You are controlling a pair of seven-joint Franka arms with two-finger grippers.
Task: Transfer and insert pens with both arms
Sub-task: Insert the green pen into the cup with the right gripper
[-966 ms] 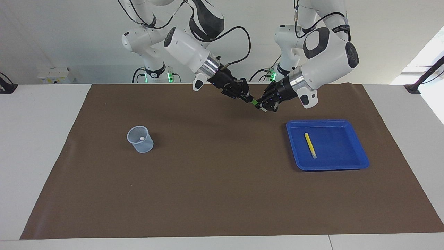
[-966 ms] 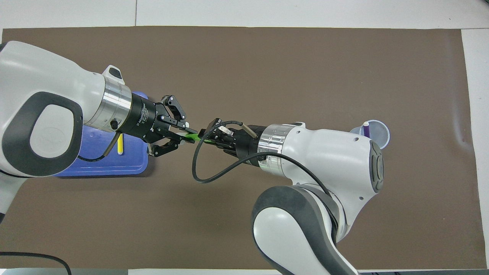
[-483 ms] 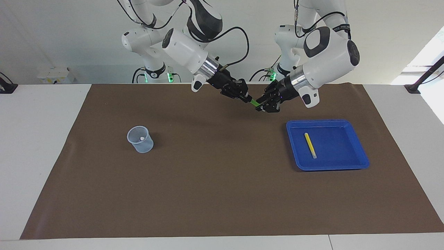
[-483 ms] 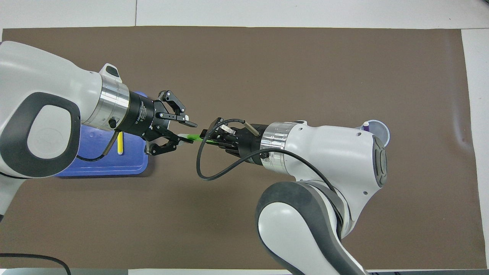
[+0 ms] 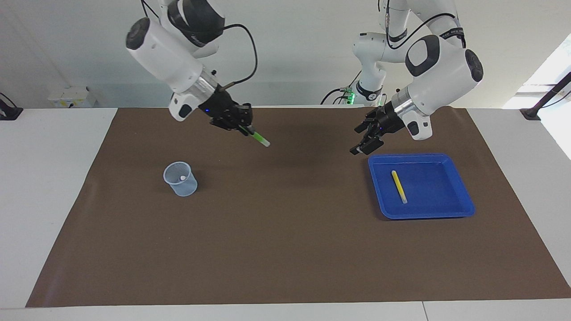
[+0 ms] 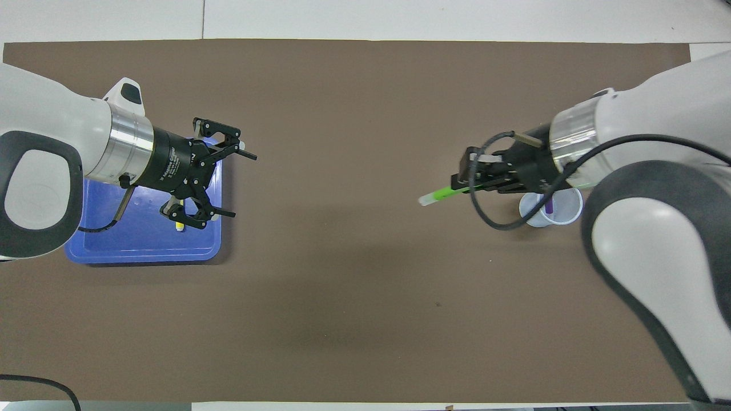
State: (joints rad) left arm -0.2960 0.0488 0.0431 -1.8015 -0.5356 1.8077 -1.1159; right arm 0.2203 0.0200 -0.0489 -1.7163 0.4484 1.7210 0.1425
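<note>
A green pen point(image 5: 258, 137) point(image 6: 443, 194) with a pale cap hangs over the mat, slanted, with my right gripper point(image 5: 243, 126) point(image 6: 464, 185) shut on its far end. That gripper is up in the air beside the clear cup point(image 5: 180, 179) point(image 6: 562, 208). A purple pen point(image 6: 549, 206) stands in the cup. My left gripper point(image 5: 357, 141) point(image 6: 240, 184) is open and holds nothing. It hovers over the edge of the blue tray point(image 5: 428, 210) point(image 6: 143, 252). A yellow pen point(image 5: 399, 186) point(image 6: 180, 226) lies in the tray, partly covered by the left gripper in the overhead view.
A brown mat point(image 5: 285, 249) point(image 6: 365, 319) covers most of the white table. The tray sits toward the left arm's end and the cup toward the right arm's end.
My left gripper opened, let go of the green pen and drew back over the tray. The right arm carried the pen away toward the cup.
</note>
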